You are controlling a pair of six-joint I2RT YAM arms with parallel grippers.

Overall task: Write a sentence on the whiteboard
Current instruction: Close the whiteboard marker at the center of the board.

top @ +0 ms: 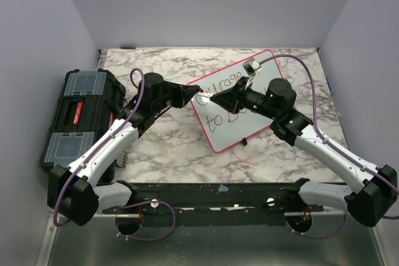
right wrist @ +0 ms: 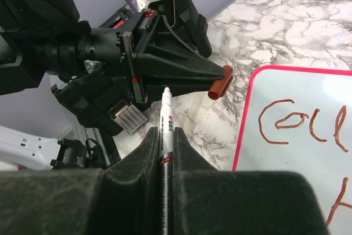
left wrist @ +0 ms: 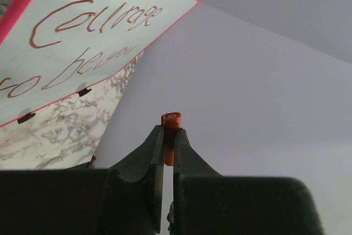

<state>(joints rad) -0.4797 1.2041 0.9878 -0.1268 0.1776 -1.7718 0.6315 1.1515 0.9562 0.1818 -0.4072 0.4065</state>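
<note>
The whiteboard [top: 234, 132] lies tilted on the marble table, with its pink-red rim showing. The sentence [top: 221, 88] is reddish-brown handwriting in two lines, "Courage" above "to be you" [left wrist: 93, 20]. My left gripper [left wrist: 168, 136] is shut on a small orange-red marker cap [left wrist: 171, 120] and hangs by the board's upper left corner [top: 198, 90]. Facing it over the board, my right gripper [right wrist: 166, 133] is shut on a white marker [right wrist: 166, 125]. The marker's bare tip points toward the left gripper, a little to the left of the cap [right wrist: 220, 81] and apart from it.
A black toolbox [top: 81, 110] with clear lid compartments stands at the table's left edge, behind the left arm. Small black clips [top: 244, 142] sit at the board's near edge. Lavender walls close in on three sides.
</note>
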